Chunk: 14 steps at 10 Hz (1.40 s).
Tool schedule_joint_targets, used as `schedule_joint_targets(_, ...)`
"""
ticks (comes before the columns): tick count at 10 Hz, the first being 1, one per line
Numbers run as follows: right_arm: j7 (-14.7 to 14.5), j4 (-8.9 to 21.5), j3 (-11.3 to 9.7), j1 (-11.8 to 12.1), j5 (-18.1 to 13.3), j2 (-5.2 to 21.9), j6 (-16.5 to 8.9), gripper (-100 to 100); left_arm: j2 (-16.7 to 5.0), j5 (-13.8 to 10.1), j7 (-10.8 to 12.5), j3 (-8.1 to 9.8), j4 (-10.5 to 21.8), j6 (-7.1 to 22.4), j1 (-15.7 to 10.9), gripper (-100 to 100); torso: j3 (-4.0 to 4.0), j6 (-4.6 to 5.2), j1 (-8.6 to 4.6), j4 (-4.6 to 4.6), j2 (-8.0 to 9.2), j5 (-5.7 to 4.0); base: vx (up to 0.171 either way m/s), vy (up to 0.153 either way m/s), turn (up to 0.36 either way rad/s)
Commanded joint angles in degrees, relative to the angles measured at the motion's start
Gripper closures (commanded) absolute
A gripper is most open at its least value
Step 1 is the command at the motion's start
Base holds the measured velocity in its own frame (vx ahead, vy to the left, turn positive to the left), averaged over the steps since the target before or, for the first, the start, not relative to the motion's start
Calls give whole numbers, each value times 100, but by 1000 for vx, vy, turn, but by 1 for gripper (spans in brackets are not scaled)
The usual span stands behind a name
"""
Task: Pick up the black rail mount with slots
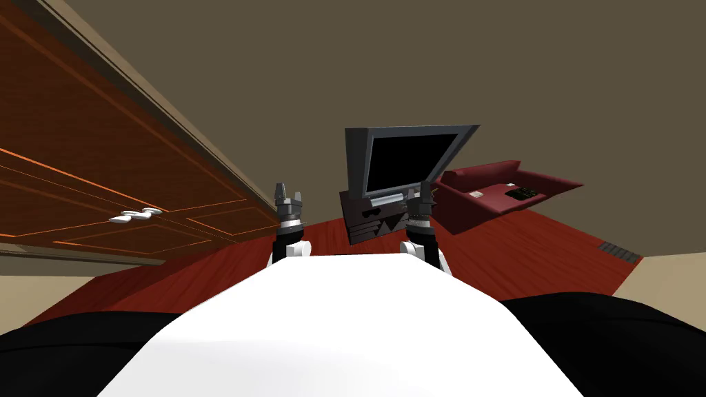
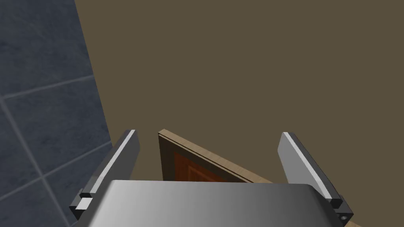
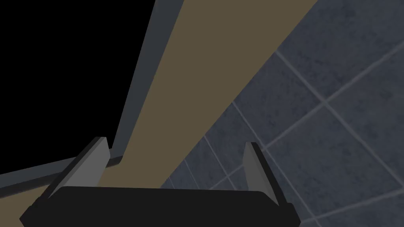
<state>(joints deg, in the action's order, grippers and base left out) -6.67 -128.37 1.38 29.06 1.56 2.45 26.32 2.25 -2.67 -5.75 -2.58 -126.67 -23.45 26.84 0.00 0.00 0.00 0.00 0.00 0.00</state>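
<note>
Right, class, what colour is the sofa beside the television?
The sofa is dark red, plain with no pattern; the head view shows it best.

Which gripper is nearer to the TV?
Right. The right gripper lines up with the TV in the head view; the left gripper is off to its left, toward the door.

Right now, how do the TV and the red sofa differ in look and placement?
The TV is dark grey with a black screen; the sofa is dark red. The TV stands tall on a dark cabinet; the sofa sits low on the red floor. The TV is straight ahead, behind the right claw; the sofa is off to the right, with small items on its seat. Both back onto the same brownish wall.
</note>
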Motion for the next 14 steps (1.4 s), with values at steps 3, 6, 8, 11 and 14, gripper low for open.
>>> schedule_joint_targets(3,-77,374,-92,-101,-309,409,17,-100,0,0,0,0,0,0,-1,0,1,-2,-3,0,3,-1,-11,-3,152)
schedule_joint_targets(6,-164,833,-210,-241,-712,801,41,-100,0,0,0,0,0,0,-1,0,2,-2,-4,1,4,-1,-17,-7,195)
schedule_joint_targets(8,-196,1014,-261,-297,-876,953,52,-100,0,0,0,0,0,0,-1,0,4,-2,-6,1,7,-1,-21,-12,155)
schedule_joint_targets(11,-305,1589,-437,-487,-1411,1461,95,-100,0,0,0,0,0,0,-1,0,3,-2,-4,1,6,-1,-27,-3,244)
schedule_joint_targets(14,-346,1844,-502,-556,-1641,1644,113,-100,0,0,0,0,0,0,-1,0,4,-2,-4,2,7,-1,-21,-6,149)
